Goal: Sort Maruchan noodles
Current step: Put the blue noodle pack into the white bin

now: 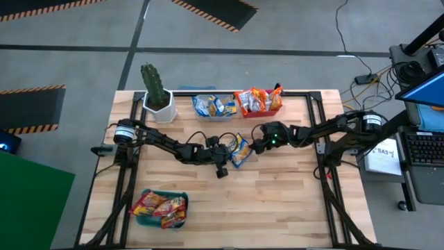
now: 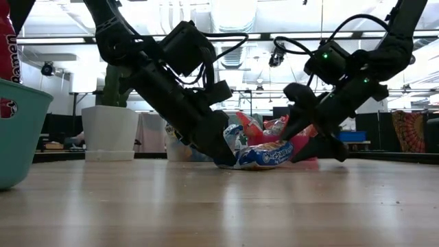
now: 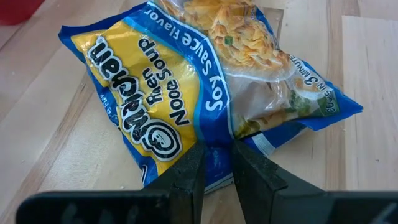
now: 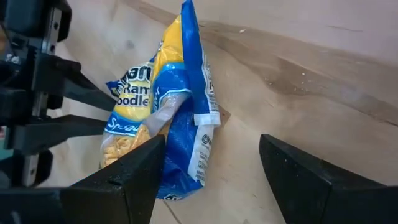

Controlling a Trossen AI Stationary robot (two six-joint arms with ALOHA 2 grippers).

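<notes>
Blue-yellow noodle packet [image 1: 240,150]: 1, mid-table | left gripper [image 3: 217,163] clamped on it | right gripper [image 4: 211,171] spread apart beside it

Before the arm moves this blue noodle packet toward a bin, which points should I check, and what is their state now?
1. Left gripper shut on the blue packet: ok, fingers pinch its edge.
2. Packet off the table: not ok; in the low view it rests on the wood.
3. Right gripper clear of the packet: not ok; open, one finger beside it.
4. Clear bin already holding blue packets: ok.
5. Packet undamaged: cannot tell.
</notes>
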